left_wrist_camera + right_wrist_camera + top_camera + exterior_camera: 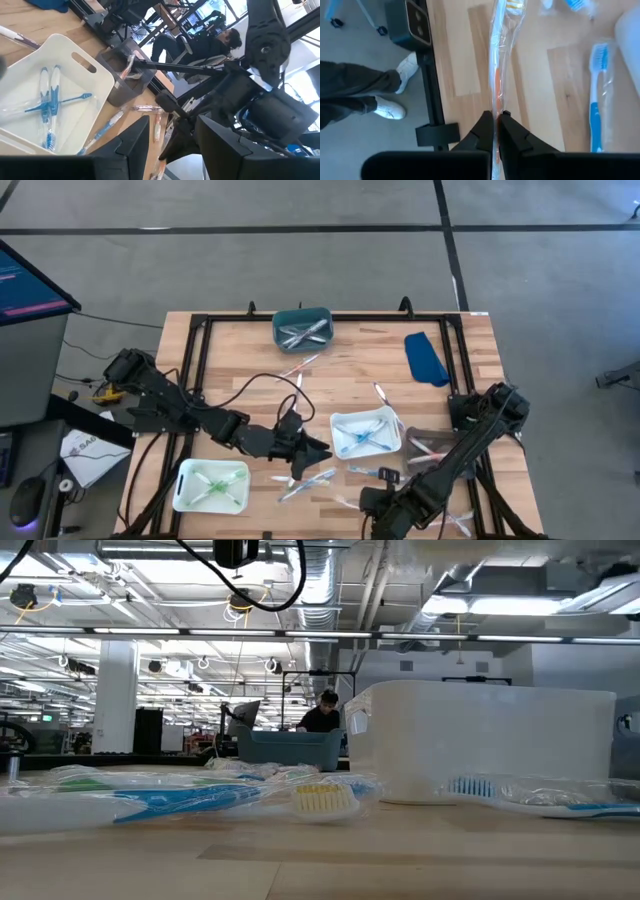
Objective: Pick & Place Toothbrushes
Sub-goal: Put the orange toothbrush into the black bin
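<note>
Wrapped toothbrushes lie scattered on the wooden table [240, 360], some near its front edge [305, 485]. Others lie in a white tray [365, 432], a second white tray [210, 485], a teal tray [302, 328] and a grey tray [430, 445]. My right gripper [372, 502] is near the table's front edge, shut on a wrapped toothbrush [501, 60] with an orange handle and pale bristles. My left gripper [318, 450] hovers left of the middle white tray. Its fingers are open [172, 145] with nothing between them. My right gripper pinches the orange toothbrush in its clear wrapper between its two fingers, on the handle [496, 107]. The fingers slant down from above. The brush runs on past the fingertips to its bristle head [515, 5]. Whether that end lies on the table I cannot tell.
A blue cloth [425, 358] lies at the far right. A blue wrapped toothbrush [595, 100] lies beside the held one. A black frame [200, 350] rims the table. In the low view wrapped brushes [200, 798] lie before the white tray [480, 740]. A person [322, 715] sits far behind.
</note>
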